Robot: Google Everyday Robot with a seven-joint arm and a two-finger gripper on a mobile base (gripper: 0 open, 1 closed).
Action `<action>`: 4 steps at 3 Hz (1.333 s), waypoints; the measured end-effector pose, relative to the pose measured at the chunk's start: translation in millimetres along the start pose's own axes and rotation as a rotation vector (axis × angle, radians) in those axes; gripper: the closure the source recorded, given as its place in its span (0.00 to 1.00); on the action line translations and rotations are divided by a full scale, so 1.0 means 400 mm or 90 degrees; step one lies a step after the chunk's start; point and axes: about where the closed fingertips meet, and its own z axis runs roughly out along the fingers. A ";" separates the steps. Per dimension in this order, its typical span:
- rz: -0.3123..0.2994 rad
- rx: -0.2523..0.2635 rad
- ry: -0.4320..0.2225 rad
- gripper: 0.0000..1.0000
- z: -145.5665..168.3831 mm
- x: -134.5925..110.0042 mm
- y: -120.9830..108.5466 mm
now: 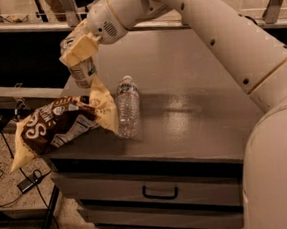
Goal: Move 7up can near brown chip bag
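Observation:
My gripper point(79, 51) is at the upper left, over the table's left end, shut on the 7up can point(83, 72). The silvery can hangs upright from the pale fingers point(80, 46), its lower part just above the upper end of the brown chip bag point(59, 122). The bag is dark brown with white lettering and pale yellow ends. It lies across the table's front left corner and hangs over the edge.
A clear plastic water bottle point(128, 107) lies on the grey table point(193, 112), just right of the bag. Drawers with a handle point(160, 192) are below the tabletop. My white arm point(217, 35) crosses the right side. Cables lie on the floor at left.

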 end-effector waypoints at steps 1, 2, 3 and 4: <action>-0.018 -0.019 -0.013 1.00 0.022 -0.015 0.040; -0.018 -0.019 -0.013 1.00 0.022 -0.015 0.040; -0.009 -0.033 -0.020 1.00 0.051 0.008 0.041; 0.001 -0.040 -0.026 1.00 0.080 0.041 0.026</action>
